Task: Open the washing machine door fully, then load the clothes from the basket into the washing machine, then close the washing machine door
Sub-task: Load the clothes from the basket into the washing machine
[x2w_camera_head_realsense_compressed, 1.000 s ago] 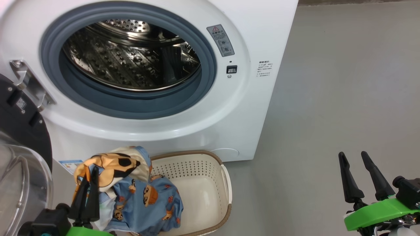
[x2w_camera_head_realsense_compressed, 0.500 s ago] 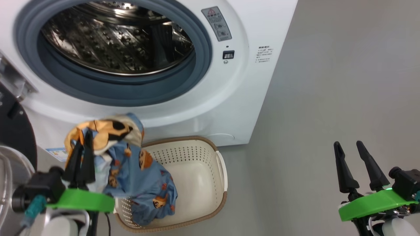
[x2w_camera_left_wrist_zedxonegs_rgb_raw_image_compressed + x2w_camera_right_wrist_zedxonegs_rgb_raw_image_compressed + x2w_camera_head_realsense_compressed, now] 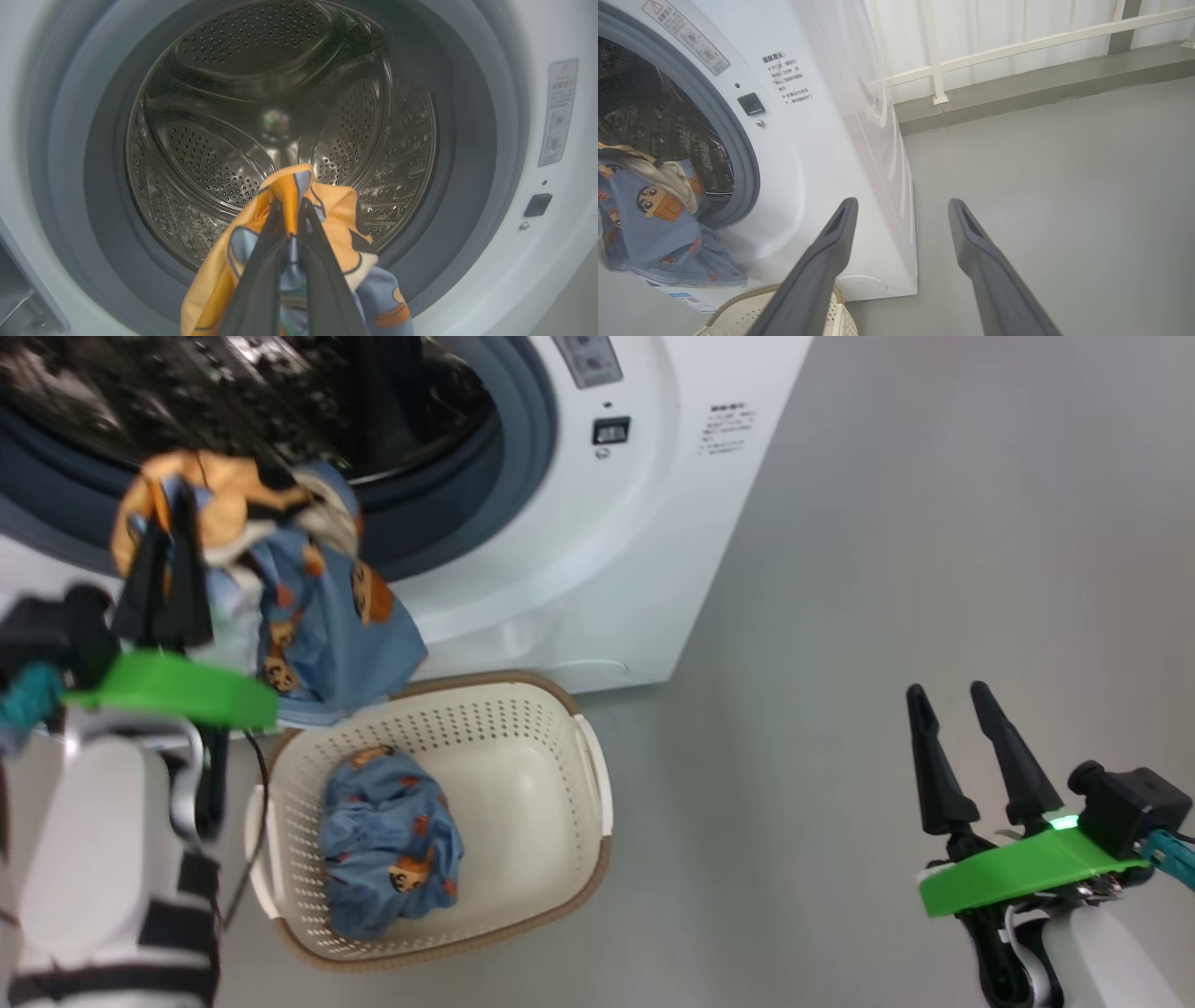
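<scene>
Step in hand: loading. The washer [image 3: 653, 569] stands with its mouth uncovered, and the drum [image 3: 280, 116] holds no laundry in the part seen. The basket [image 3: 590, 775] sits on the floor [image 3: 840, 616] just before the washer's lower front, with a second garment [image 3: 387, 840] bunched in its left half. The first garment [image 3: 317, 616], blue with orange figures, hangs before the lower left of the mouth and above the basket's back rim, its hem drooping below the grey ring [image 3: 467, 140]. The left gripper [image 3: 173, 504] has its fingers pressed together on an orange fold of this garment, tips aimed at the drum centre. The right gripper [image 3: 947, 693] is spread, holds nothing, and hovers over the floor well to the right. Procedure, as judged: carry the pinch well past the ring before releasing, so the trailing cloth clears the lip and does not drape over the seal. Enter high enough that the hem does not drag, then fetch the second garment. Markings: a grey warning label [image 3: 558, 112] with a red triangle and two pictograms sits beside the mouth. A block of Chinese print [image 3: 787, 79] on the front is too small to read. A blue label [image 3: 686, 298] at the lower corner is illegible. No brand name is legible.
</scene>
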